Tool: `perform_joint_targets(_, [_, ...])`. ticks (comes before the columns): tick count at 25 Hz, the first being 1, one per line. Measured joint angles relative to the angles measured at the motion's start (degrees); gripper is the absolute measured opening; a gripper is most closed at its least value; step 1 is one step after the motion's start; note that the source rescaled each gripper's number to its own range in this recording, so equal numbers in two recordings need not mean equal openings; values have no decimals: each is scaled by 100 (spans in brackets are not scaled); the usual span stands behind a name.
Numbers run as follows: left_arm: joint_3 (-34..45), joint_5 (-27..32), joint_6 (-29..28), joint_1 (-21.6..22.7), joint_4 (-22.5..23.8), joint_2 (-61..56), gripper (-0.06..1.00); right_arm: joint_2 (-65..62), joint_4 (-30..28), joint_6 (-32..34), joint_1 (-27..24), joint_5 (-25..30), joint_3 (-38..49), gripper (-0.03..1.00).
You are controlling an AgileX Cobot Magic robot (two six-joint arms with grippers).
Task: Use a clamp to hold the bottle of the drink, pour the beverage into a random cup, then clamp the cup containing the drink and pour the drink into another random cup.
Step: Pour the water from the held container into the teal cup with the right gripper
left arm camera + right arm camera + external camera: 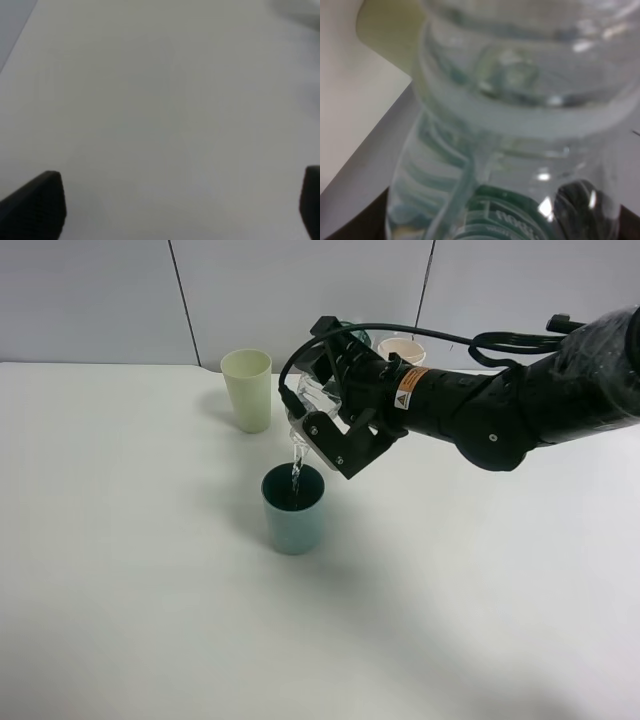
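My right gripper [335, 430] is shut on a clear plastic bottle [312, 410] and holds it tipped mouth-down over a teal cup [293, 508] in the middle of the table. A thin stream of clear liquid [296, 472] falls from the bottle into that cup. The bottle [520, 125] fills the right wrist view at close range. A pale green cup [247, 390] stands upright behind and to the left of the teal cup. My left gripper [182, 205] is open over bare table, with only its dark fingertips [35, 202] showing; it is out of the exterior view.
A cream cup [402, 348] stands at the back, partly hidden behind my right arm [500, 405]. The white table [120, 590] ends at a grey panelled wall [100, 300] behind the cups.
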Motion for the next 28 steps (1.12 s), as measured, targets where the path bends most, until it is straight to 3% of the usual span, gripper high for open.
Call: perform_joint_targets(28, [0,0,0,0,0,0,81,0,-85,-553,0,-22,-6,0])
